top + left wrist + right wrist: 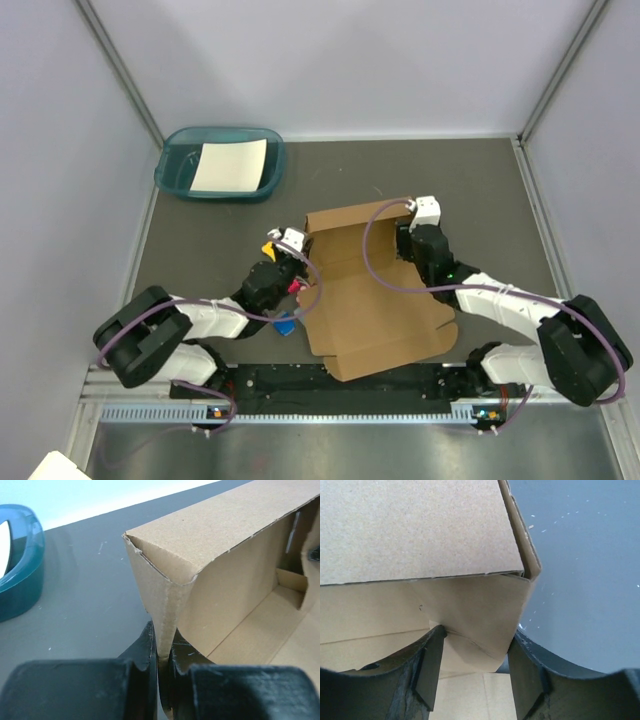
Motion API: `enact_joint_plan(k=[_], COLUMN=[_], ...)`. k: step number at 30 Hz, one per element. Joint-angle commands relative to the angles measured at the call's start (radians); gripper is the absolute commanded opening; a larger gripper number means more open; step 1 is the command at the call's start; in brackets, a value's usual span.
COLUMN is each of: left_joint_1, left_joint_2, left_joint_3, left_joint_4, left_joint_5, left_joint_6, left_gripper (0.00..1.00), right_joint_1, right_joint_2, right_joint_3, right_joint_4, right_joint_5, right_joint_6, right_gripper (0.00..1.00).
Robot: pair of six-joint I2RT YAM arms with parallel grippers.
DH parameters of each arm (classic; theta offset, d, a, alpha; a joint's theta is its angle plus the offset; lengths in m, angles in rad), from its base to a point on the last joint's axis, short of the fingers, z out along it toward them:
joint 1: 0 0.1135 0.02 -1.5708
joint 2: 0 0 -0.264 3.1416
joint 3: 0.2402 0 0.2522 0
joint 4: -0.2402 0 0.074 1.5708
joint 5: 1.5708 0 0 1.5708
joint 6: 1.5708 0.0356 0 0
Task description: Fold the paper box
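Observation:
The paper box [372,300] is a brown cardboard sheet lying mid-table, with its far wall and side walls partly raised. My left gripper [300,272] is at the box's left edge. In the left wrist view it [162,649] is shut on the thin edge of the upright left wall of the box [225,540]. My right gripper [410,243] is at the far right corner. In the right wrist view its jaws [476,634] stand wide apart around a bent corner flap of the box [410,530], which touches both fingers.
A teal plastic tray [180,170] holding a white paper sheet [230,165] stands at the far left; its rim shows in the left wrist view [22,580]. Small yellow [268,247], pink [296,287] and blue [285,326] items lie by the left gripper. Grey walls enclose the table.

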State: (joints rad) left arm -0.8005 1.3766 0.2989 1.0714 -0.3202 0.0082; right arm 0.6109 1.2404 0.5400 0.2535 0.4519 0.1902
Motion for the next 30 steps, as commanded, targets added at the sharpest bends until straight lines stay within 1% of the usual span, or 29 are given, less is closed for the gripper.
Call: enact_joint_plan(k=[1, 2, 3, 5, 6, 8, 9, 10, 12, 15, 16, 17, 18, 23, 29, 30], left_joint_1=[-0.052, -0.051, -0.051, -0.051, -0.051, -0.051, -0.052, -0.052, -0.051, -0.051, -0.051, -0.051, -0.051, -0.052, -0.062, -0.068], left_joint_2=[-0.054, -0.057, -0.057, -0.053, -0.039, -0.028, -0.011, -0.001, 0.036, 0.087, 0.101, 0.116, 0.142, 0.213, 0.298, 0.308], left_joint_3=[0.055, 0.062, 0.074, 0.083, 0.094, 0.103, 0.112, 0.120, 0.158, 0.218, 0.233, 0.259, 0.270, 0.316, 0.362, 0.365], left_joint_4=[-0.086, -0.103, -0.114, -0.143, -0.149, -0.165, -0.166, -0.175, -0.212, -0.283, -0.300, -0.318, -0.330, -0.340, -0.343, -0.338], left_joint_5=[0.562, 0.585, 0.624, 0.645, 0.639, 0.621, 0.618, 0.594, 0.569, 0.523, 0.483, 0.466, 0.448, 0.330, 0.120, 0.057], left_joint_6=[-0.122, -0.128, -0.134, -0.140, -0.140, -0.134, -0.128, -0.113, -0.091, -0.031, -0.015, -0.016, 0.013, 0.035, 0.027, 0.033], left_gripper=[0.00, 0.00, 0.00, 0.00, 0.00, 0.00, 0.00, 0.00, 0.00, 0.00, 0.00, 0.00, 0.00, 0.00, 0.00, 0.00], right_joint_1=[-0.045, -0.046, -0.049, -0.048, -0.048, -0.048, -0.048, -0.048, -0.045, -0.027, -0.019, -0.010, -0.001, 0.015, 0.056, 0.056], right_joint_2=[0.025, 0.027, 0.033, 0.039, 0.039, 0.036, 0.033, 0.027, 0.021, 0.002, -0.002, -0.010, -0.012, -0.025, -0.032, -0.033], right_joint_3=[0.002, 0.003, 0.008, 0.015, 0.018, 0.017, 0.015, 0.014, 0.012, 0.008, 0.006, 0.005, 0.003, 0.000, 0.000, -0.002], right_joint_4=[0.158, 0.158, 0.155, 0.141, 0.135, 0.130, 0.124, 0.122, 0.112, 0.093, 0.086, 0.079, 0.072, 0.030, -0.020, -0.029], right_joint_5=[-0.081, -0.091, -0.104, -0.111, -0.119, -0.127, -0.134, -0.137, -0.150, -0.128, -0.121, -0.102, -0.095, -0.061, 0.001, 0.005], right_joint_6=[0.029, 0.031, 0.032, 0.031, 0.031, 0.031, 0.032, 0.035, 0.038, 0.043, 0.040, 0.040, 0.037, 0.048, 0.066, 0.071], right_gripper=[0.45, 0.41, 0.34, 0.27, 0.22, 0.16, 0.08, 0.04, 0.00, 0.00, 0.00, 0.00, 0.00, 0.00, 0.00, 0.00])
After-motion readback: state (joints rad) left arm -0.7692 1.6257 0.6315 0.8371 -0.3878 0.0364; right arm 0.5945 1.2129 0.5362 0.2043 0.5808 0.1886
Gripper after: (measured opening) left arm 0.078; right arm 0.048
